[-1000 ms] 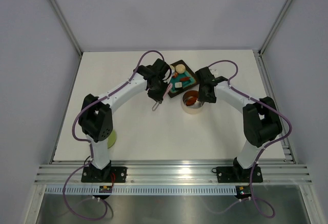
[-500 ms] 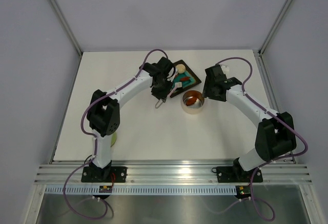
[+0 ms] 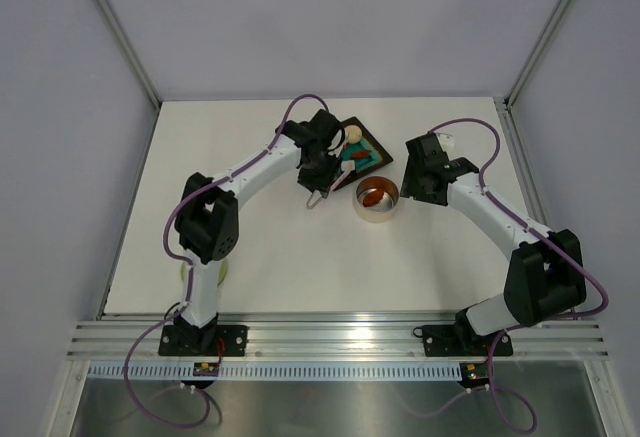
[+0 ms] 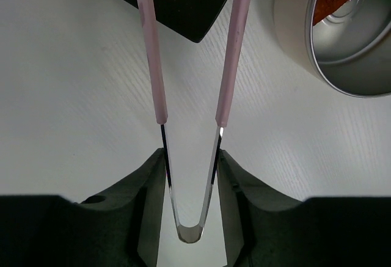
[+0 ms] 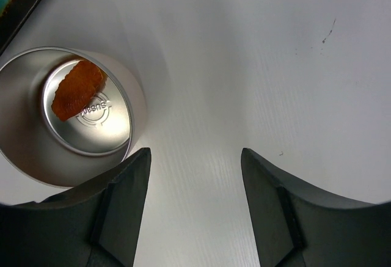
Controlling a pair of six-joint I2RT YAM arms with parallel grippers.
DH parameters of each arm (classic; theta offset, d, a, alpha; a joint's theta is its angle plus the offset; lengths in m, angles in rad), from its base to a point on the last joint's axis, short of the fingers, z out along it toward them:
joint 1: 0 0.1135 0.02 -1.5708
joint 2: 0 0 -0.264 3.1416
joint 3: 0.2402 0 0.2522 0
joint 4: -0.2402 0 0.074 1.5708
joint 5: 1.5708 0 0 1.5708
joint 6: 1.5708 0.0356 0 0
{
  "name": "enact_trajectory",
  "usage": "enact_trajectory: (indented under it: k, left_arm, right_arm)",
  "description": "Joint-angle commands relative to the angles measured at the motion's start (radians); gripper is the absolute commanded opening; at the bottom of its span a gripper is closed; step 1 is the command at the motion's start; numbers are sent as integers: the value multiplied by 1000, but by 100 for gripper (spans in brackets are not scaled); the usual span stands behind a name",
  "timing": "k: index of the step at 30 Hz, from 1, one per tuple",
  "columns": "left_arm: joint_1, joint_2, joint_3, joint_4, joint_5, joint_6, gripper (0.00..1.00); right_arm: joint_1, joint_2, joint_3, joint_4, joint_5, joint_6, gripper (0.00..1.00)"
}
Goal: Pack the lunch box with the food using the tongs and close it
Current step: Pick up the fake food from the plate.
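Observation:
The lunch box [image 3: 377,200] is a round steel tin standing open, with one orange food piece [image 5: 76,88] on its bottom. Left of it my left gripper [image 4: 190,163] is loosely holding the tongs [image 4: 151,53]. The tongs' pink arms are spread and point at the near corner of the teal tray [image 3: 372,147]. A beige ball [image 3: 351,135] and other small food pieces lie on that tray. My right gripper [image 5: 195,157] hangs open and empty just right of the tin [image 5: 24,157]. The pale green lid [image 3: 225,269] is mostly hidden behind the left arm's base.
The dark rim of the tray [image 4: 189,10] lies just past the tongs' arms, and the tin's wall [image 4: 287,29] is close on their right. White tabletop surrounds both. Grey walls enclose the table at the back and sides.
The tongs' arms have spread apart as my left gripper loosened, and it has shifted slightly toward the tray. My right gripper has drawn back to the right, off the tin, and opened wider.

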Motion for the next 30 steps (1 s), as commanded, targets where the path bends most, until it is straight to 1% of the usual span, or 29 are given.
enact_trajectory:
  k: [1,10,21,30]
  left_arm:
    - [4,17,56,34,36,-18,40]
    - [22,38,57,77,84,-56,40]
    - [33,57,59,117,107,-101,40]
    - [37,87,77,119,121,-133,42]
  right_arm:
    - [-9,-35,0,-4,27,15,68]
    - [-9,-36,-4,-3,25,15,69]
    - [-9,-37,1,-4,27,11,69]
    - [-9,-40,4,-7,24,11,69]
